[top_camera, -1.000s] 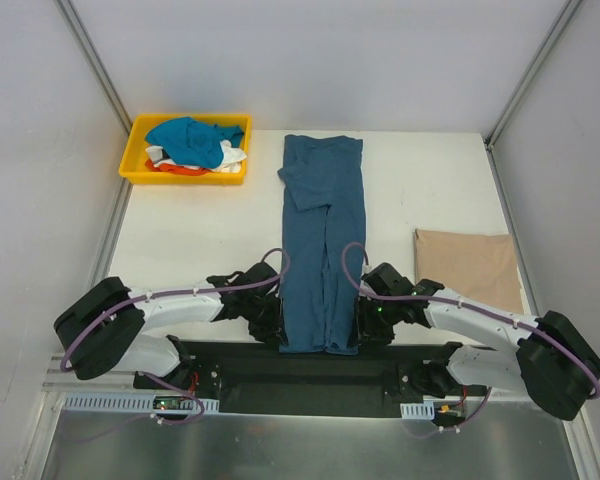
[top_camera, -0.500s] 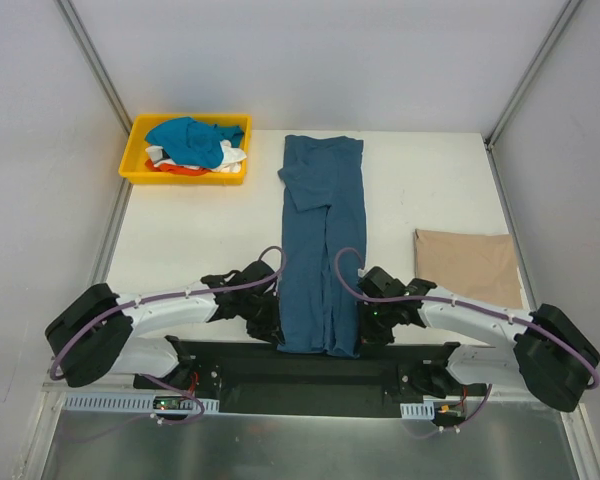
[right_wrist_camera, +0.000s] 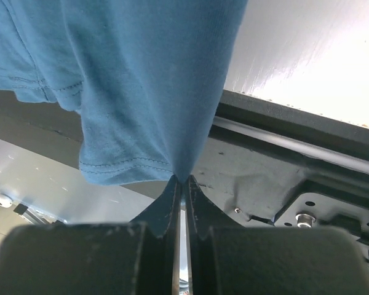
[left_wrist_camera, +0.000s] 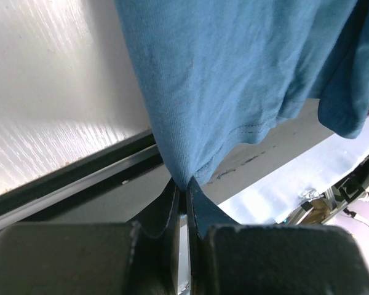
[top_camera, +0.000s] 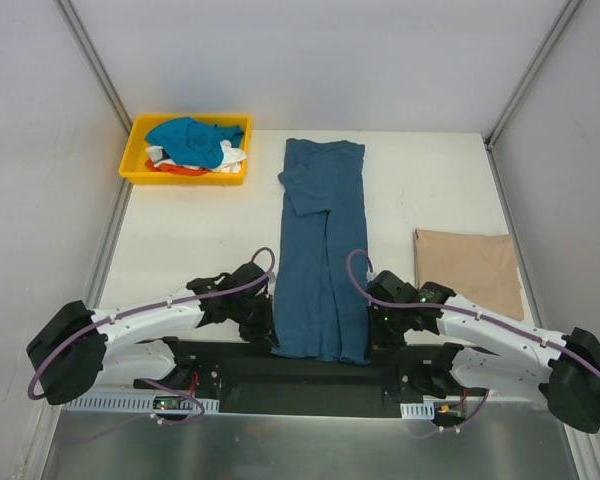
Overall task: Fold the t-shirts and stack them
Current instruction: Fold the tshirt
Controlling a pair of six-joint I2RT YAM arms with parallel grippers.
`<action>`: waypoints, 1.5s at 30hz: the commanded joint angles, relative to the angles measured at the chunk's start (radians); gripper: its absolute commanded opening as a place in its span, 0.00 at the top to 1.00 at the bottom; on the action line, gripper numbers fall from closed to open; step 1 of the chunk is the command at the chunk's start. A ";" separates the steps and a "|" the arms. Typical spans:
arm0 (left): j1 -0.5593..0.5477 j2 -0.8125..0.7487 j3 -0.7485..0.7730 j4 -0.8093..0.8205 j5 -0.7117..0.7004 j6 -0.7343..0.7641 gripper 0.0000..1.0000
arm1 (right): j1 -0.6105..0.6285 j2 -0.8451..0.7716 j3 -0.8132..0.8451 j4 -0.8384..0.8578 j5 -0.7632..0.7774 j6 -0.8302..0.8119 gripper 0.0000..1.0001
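A large dark teal-blue t-shirt (top_camera: 320, 250) lies folded into a long strip down the middle of the table, its near hem lifted. My left gripper (top_camera: 268, 330) is shut on its near left corner (left_wrist_camera: 190, 166). My right gripper (top_camera: 376, 332) is shut on its near right corner (right_wrist_camera: 181, 160). A tan-beige t-shirt (top_camera: 468, 266) lies folded flat at the right. Bright blue (top_camera: 190, 140), white (top_camera: 230, 158) and orange-red (top_camera: 185, 170) shirts are heaped in the yellow tray (top_camera: 137, 172).
The yellow tray stands at the far left corner. A black base plate (top_camera: 310, 375) runs along the near edge under the lifted hem. Grey walls close in the table on the left, right and back.
Both grippers have moved up and slightly apart, drawing the teal-blue shirt's near hem with them. The strip now reaches over the black base plate.
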 commanded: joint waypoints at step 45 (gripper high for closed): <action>-0.009 -0.033 0.016 -0.029 -0.032 0.014 1.00 | 0.362 0.429 0.488 -0.103 0.388 -0.189 0.99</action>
